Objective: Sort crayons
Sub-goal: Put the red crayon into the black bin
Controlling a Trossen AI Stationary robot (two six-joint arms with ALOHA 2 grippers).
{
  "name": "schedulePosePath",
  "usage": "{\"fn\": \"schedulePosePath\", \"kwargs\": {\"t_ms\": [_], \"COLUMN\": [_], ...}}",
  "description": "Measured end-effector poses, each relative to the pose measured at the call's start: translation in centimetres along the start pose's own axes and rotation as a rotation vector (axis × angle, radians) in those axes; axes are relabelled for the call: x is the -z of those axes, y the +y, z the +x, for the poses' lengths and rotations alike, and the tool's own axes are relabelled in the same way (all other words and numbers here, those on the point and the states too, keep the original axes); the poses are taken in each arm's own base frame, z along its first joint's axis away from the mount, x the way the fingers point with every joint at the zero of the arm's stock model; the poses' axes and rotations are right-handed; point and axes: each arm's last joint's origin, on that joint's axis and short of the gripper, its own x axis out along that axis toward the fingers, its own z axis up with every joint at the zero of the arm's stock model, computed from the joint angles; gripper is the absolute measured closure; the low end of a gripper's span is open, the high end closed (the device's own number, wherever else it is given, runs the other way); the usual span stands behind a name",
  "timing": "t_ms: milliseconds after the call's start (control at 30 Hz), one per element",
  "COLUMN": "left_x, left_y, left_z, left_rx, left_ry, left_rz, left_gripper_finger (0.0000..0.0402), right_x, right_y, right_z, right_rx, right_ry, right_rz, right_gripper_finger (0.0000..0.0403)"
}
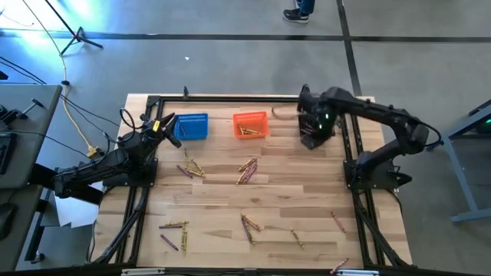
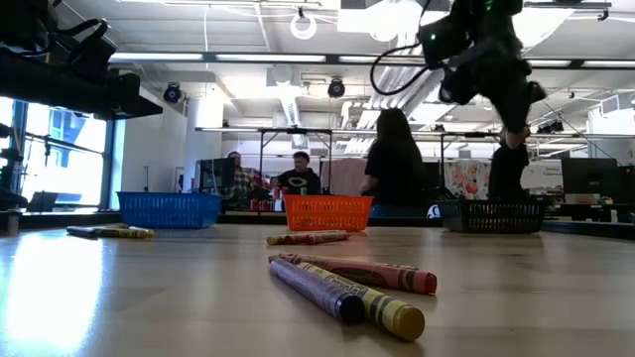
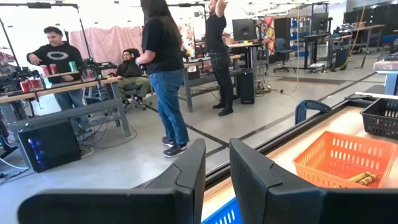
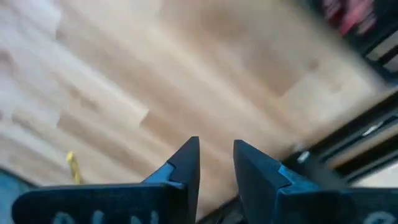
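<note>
Both pairs of jaws are standing slightly apart with nothing between them. The right gripper (image 4: 216, 163) is hanging high over the far right of the table (image 1: 307, 199), above the black basket (image 2: 493, 215), and the left gripper (image 3: 216, 168) is hovering at the far left beside the blue basket (image 1: 192, 126).

Closest to me, most of the crayons (image 1: 249, 224) are lying loose on the wood, in small clusters along the near edge, so I am judging the sorting as barely begun. Further back, more are sitting mid-table (image 1: 247, 170) and toward the left (image 1: 190, 169), all well apart from either gripper. At the far edge, the orange basket (image 1: 251, 125) is holding a few yellow ones (image 3: 360, 178); the blue basket is looking empty from above, and I cannot tell what the black one is holding.

Beyond the table, people (image 3: 163, 68) are standing and sitting among desks.
</note>
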Motion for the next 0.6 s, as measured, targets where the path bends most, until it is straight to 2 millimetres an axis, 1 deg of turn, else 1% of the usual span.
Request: {"fn": "schedulePosePath", "kwargs": {"t_ms": [100, 233, 300, 433, 600], "left_x": [0.0, 0.0, 0.0, 0.0, 0.0], "left_y": [0.0, 0.0, 0.0, 0.0, 0.0], "left_z": [0.0, 0.0, 0.0, 0.0, 0.0], "left_rx": [0.0, 0.0, 0.0, 0.0, 0.001], "left_ry": [0.0, 0.0, 0.0, 0.0, 0.0], "left_rz": [0.0, 0.0, 0.0, 0.0, 0.0], "left_gripper_finger": [0.0342, 0.0342, 0.0342, 0.0342, 0.0342], "right_x": [2.3, 5.6, 7.3, 10.2, 12.4], "right_y": [2.2, 5.0, 6.1, 7.3, 7.9], "right_z": [1.2, 3.3, 4.4, 7.3, 11.5], "right_rx": [0.018, 0.05, 0.084, 0.134, 0.074], "right_ry": [0.06, 0.139, 0.18, 0.263, 0.359], "right_rz": [-0.001, 0.01, 0.005, 0.001, -0.023], "right_gripper_finger": [0.0325, 0.0325, 0.0325, 0.0324, 0.0324]}}
